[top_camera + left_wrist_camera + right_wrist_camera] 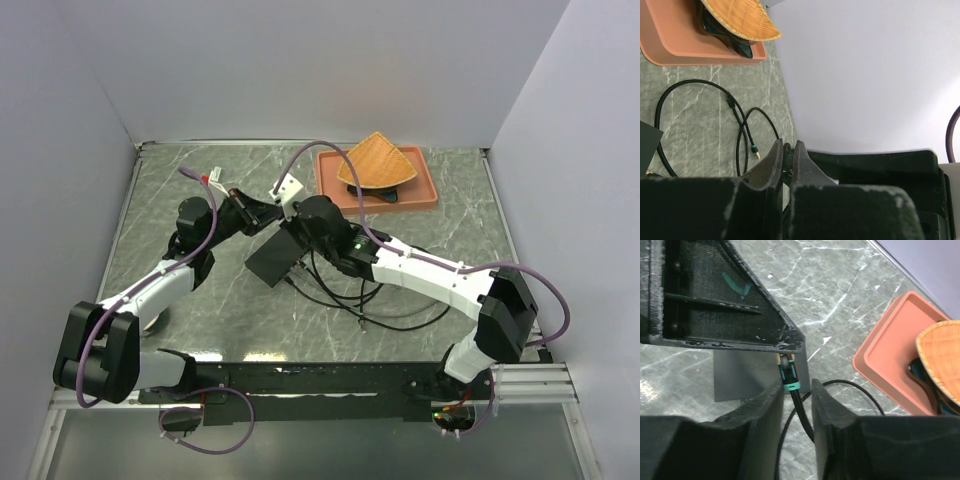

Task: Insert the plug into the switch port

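Observation:
A plug [788, 374] with a teal collar and gold tip hangs above the table, pinched at its tip by my left gripper [787, 145], whose jaws are shut on it. My right gripper [796, 385] is just below it. Its fingers [770, 405] stand on either side of the black cable [805, 415] with a small gap showing. Both grippers meet above the flat black box [275, 258], which is also visible in the right wrist view [747, 377]. The switch port on its edge cannot be made out.
A terracotta tray [425, 192] at the back right holds a woven basket [377, 160] over a dark object. Loops of black cable [385, 305] lie right of the box. A second teal-and-gold plug end [756, 150] rests on the marble tabletop.

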